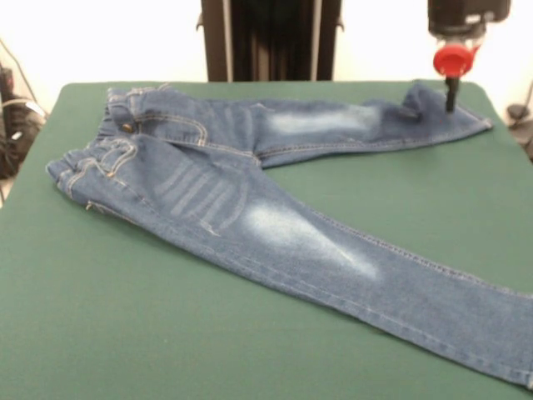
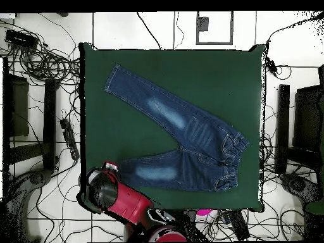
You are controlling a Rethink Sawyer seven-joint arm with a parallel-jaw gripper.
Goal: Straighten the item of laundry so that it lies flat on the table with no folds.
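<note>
The small blue denim jeans [image 1: 250,192] lie spread on the dark green table [image 1: 375,183]. In the front view the waistband is at the left. One leg runs along the far side to the right, the other runs to the near right corner. A small fold shows near the far leg's hem [image 1: 414,107]. My gripper [image 1: 450,104], red above a black tip, comes down onto that far leg close to its hem. In the overhead view the jeans [image 2: 190,136] lie on the table [image 2: 215,82], and my red arm [image 2: 111,190] covers the gripper and that hem.
The black pedestal [image 1: 271,37] stands behind the table's far edge. Cables [image 2: 44,63] and dark equipment [image 2: 291,126] lie on the floor around the table. The near leg runs off the picture's edge at the near right in the front view.
</note>
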